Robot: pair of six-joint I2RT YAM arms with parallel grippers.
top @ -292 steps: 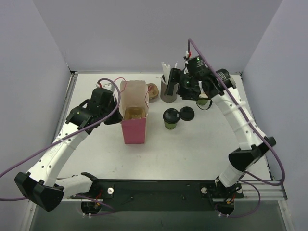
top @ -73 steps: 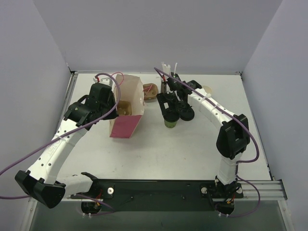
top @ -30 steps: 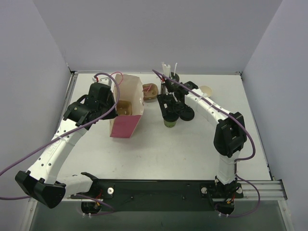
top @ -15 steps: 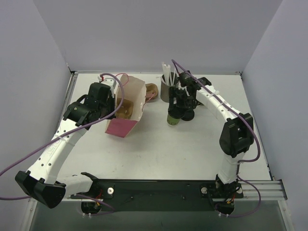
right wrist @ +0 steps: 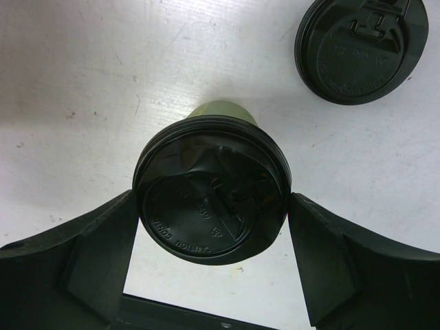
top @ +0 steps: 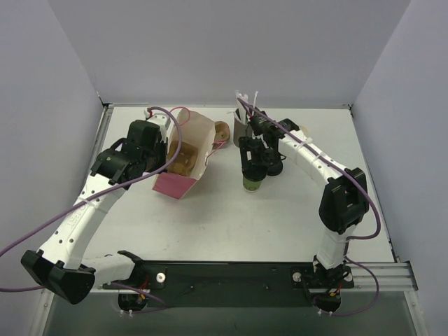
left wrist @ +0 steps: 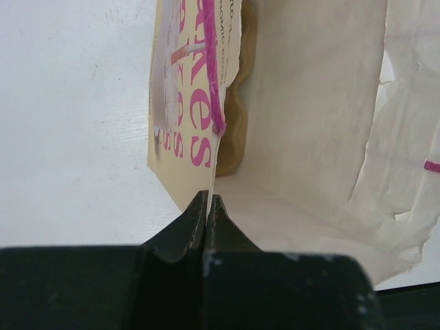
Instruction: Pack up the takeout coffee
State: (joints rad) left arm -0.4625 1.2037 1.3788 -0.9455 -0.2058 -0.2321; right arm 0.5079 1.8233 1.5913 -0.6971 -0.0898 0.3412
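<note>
The takeout coffee (top: 252, 180), a small green cup with a black lid on it, stands right of the bag. In the right wrist view (right wrist: 212, 199) its lid fills the gap between my fingers. My right gripper (top: 253, 161) (right wrist: 213, 206) is shut on the lidded cup, with a finger (right wrist: 93, 254) touching the lid rim on each side. A second black lid (top: 274, 166) (right wrist: 361, 45) lies on the table just beyond. My left gripper (top: 161, 152) (left wrist: 208, 201) is shut on the rim of the pink paper bag (top: 173, 184) (left wrist: 199, 103) and holds it tilted, mouth towards the cup.
A brown cardboard insert (top: 183, 158) (left wrist: 240, 130) sits inside the bag. A grey cylinder of white straws (top: 242, 126) stands behind the cup, with a brown piece (top: 222, 130) to its left. Walls close the table at back and sides.
The left gripper has tipped the bag further over, its mouth towards the cup. The right gripper has swung over the lidded cup and closed on it, shifting it slightly nearer.
</note>
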